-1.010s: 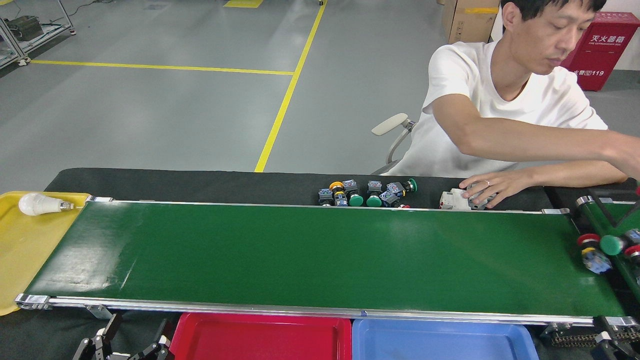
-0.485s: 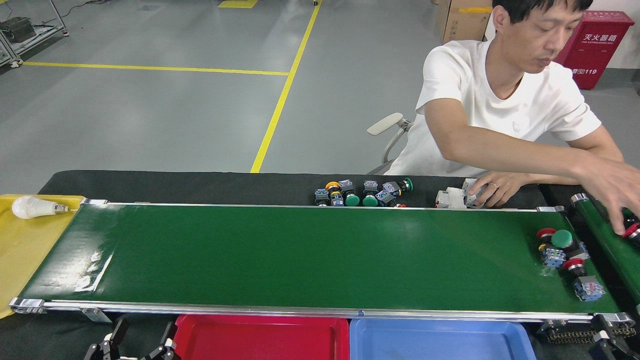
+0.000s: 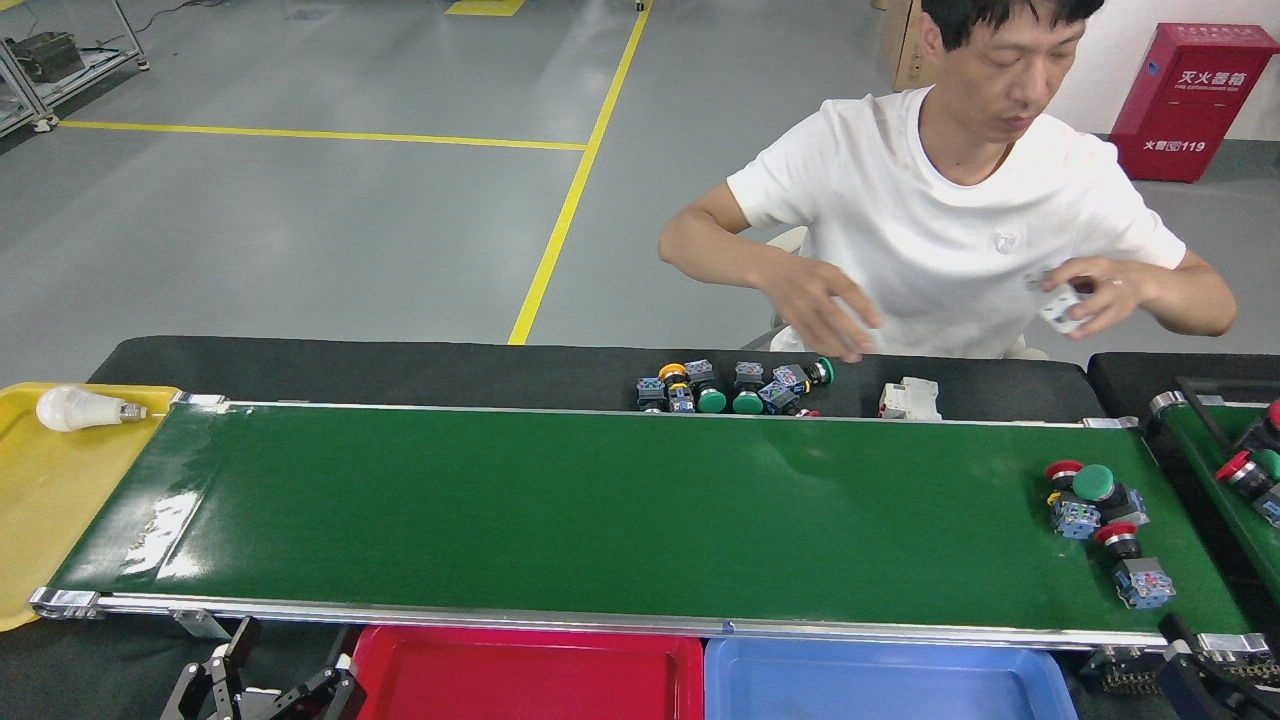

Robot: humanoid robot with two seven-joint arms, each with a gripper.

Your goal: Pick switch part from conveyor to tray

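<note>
The left claw (image 3: 265, 690), cut by the bottom edge, has spread fingers; the right claw is partly in view at the lower right. Three push-button switch parts (image 3: 1100, 520) cluster at the glossy dark-green conveyor's (image 3: 600, 510) right end, overlapping.

a grey, glossy workshop floor (image 3: 300, 220) is seen across the upper half of the frame, marked by yellow lines (image 3: 575, 190) that meet left of centre. a metal frame on castors (image 3: 60, 50) is glimpsed at the upper left. at the upper right, a red fire-extinguisher cabinet (image 3: 1190, 100) is set against a pale wall (image 3: 1130, 30), with a cardboard box (image 3: 900, 45) to its left. a black-covered table (image 3: 400, 365) is stretched across mid-frame. soft, even light is reflected off the floor.
</note>
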